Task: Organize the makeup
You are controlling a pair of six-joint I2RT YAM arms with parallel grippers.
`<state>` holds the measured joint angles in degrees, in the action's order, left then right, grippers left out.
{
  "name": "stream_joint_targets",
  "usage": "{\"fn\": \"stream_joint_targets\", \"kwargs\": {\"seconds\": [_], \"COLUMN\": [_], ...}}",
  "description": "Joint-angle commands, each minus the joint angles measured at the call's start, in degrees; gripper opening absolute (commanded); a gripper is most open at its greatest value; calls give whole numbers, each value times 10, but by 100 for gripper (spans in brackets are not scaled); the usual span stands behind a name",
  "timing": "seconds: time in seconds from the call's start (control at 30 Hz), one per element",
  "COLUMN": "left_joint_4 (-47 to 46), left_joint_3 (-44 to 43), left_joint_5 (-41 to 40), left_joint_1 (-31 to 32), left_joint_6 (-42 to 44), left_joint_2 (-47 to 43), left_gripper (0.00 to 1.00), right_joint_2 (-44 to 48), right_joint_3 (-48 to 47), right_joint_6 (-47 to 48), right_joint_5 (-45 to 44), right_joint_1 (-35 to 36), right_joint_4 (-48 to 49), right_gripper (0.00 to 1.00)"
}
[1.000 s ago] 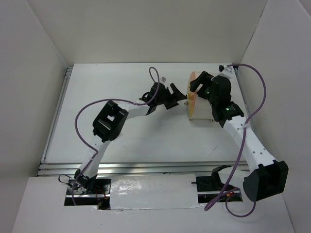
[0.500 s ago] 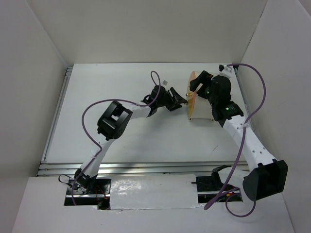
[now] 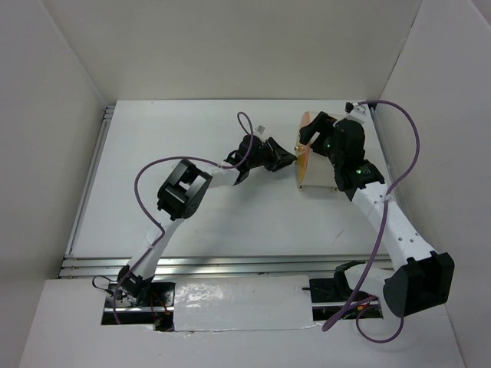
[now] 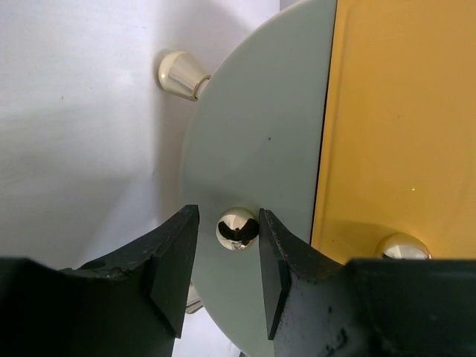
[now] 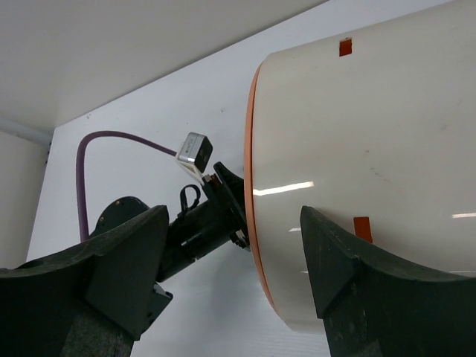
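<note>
White walls are seen on three sides, with a white tabletop (image 3: 130,138) spread below. No palettes, packets or pencil sticks are visible from any camera. The makeup is judged to be shut away inside the container, though that cannot be confirmed.

From the left, the left arm (image 3: 184,192) is stretched across to the container's face, and the reason is read plainly in the wrist view. A small shiny knob (image 4: 237,228) on the pale round panel (image 4: 260,134) is bracketed by the left jaws. They are set narrow, one finger at or almost at the knob and a sliver of gap showing on the other side, so a firm pinch is not yet made out. A pull on that knob is judged to be the step in hand.

Beside it, the orange drawer front (image 4: 401,111) with its own knob (image 4: 401,247) is untouched, and a cream foot (image 4: 181,73) is seen past the rim.

Further right, the cream cylindrical container (image 5: 372,149) is straddled by the right jaws, spread wide over its curved body. They are probably placed there as a brace against the pull, but actual contact cannot be told. The right arm (image 3: 391,222) is angled in from the near right corner.
</note>
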<state>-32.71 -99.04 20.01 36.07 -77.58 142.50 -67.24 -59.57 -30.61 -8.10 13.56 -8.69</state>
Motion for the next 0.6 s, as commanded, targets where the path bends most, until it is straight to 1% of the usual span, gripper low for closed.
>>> {"fn": "stream_joint_targets", "kwargs": {"seconds": [0.0, 0.07, 0.23, 0.33, 0.43, 0.57], "left_joint_4": [-47, -48, -68, -81, -92, -114], "left_joint_3": [-28, -29, -13, -15, -2, 54], "left_joint_5": [13, 13, 13, 16, 15, -3], "left_joint_1": [10, 12, 13, 14, 15, 15], "left_joint_6": [-13, -15, -24, -32, -34, -26], "left_joint_2": [20, 22, 21, 27, 17, -21], "left_gripper": [50, 48, 47, 39, 33, 31], "right_joint_2": [-20, -20, -22, -24, -22, -24], "right_joint_3": [26, 26, 27, 28, 30, 26], "right_joint_6": [-2, -2, -2, -2, -2, -2], "right_joint_5": [8, 8, 11, 12, 7, 9], "right_joint_1": [-6, -5, -6, -5, -6, -5], "right_joint_4": [-76, -76, -73, -73, -73, -72], "right_gripper": [80, 80, 80, 80, 80, 80]}}
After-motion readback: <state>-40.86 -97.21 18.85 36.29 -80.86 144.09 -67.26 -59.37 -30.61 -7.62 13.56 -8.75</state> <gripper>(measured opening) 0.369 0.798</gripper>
